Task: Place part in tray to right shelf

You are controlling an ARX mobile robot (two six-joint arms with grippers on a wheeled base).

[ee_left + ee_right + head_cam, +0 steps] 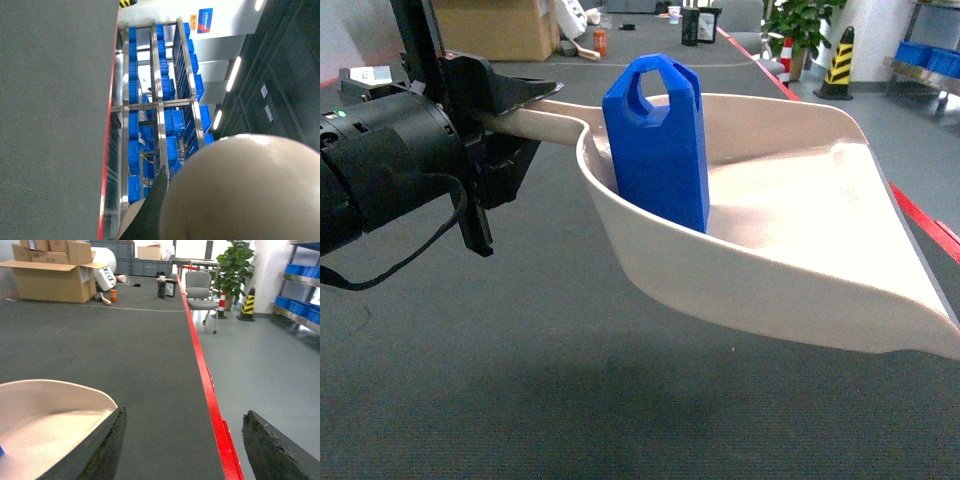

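Fingers of the left gripper (515,100) clamp the tray (790,240) by its handle, held above the tabletop (520,400). The part (658,140) stands inside, light and slippery-looking, likely to slide. The right gripper (182,445) fingers gape, empty.

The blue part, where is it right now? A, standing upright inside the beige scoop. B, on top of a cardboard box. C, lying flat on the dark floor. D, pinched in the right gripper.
A: in the head view the blue part stands upright against the back wall of the beige scoop, whose handle the left gripper holds; the right gripper is open and holds nothing.
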